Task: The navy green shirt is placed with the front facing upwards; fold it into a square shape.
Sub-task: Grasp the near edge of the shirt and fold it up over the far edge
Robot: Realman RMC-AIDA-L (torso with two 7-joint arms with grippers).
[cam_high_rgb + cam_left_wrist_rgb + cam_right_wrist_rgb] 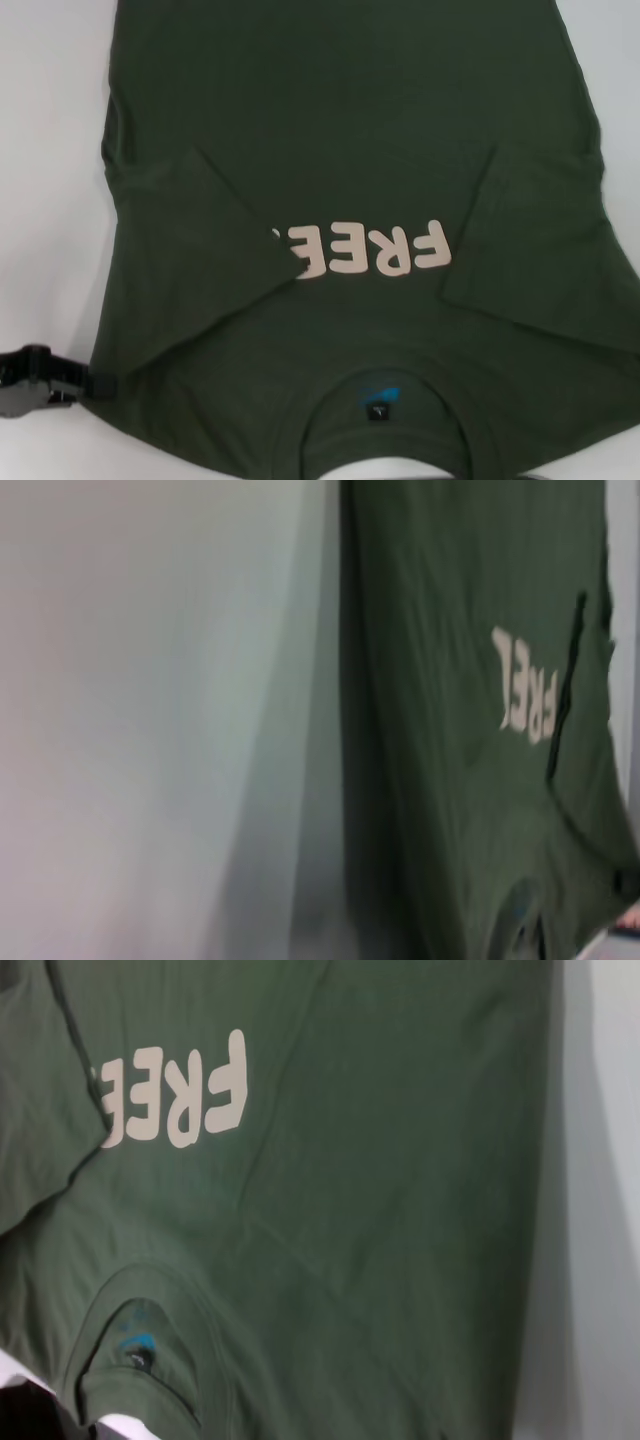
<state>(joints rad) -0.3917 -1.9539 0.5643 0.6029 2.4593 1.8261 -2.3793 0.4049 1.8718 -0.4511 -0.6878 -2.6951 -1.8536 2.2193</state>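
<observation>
The navy green shirt [350, 150] lies flat on the white table [40, 150], front up, collar toward me. Its pale "FREE" lettering [375, 250] reads upside down in the head view. Both short sleeves are folded inward onto the chest. The left sleeve flap [200, 240] covers the end of the lettering, and the right sleeve flap [520, 240] lies beside it. A small black neck label [380, 412] sits inside the collar. My left gripper [60, 382] moves low at the shirt's near left corner, its tip at the fabric edge. The right wrist view shows the lettering [180, 1095] and the collar [140, 1350]. The right gripper is out of view.
Bare white table [150, 730] runs along the shirt's left side and also along its right side [600, 1210]. The shirt [450, 780] fills most of the table in front of me and runs past the far edge of the head view.
</observation>
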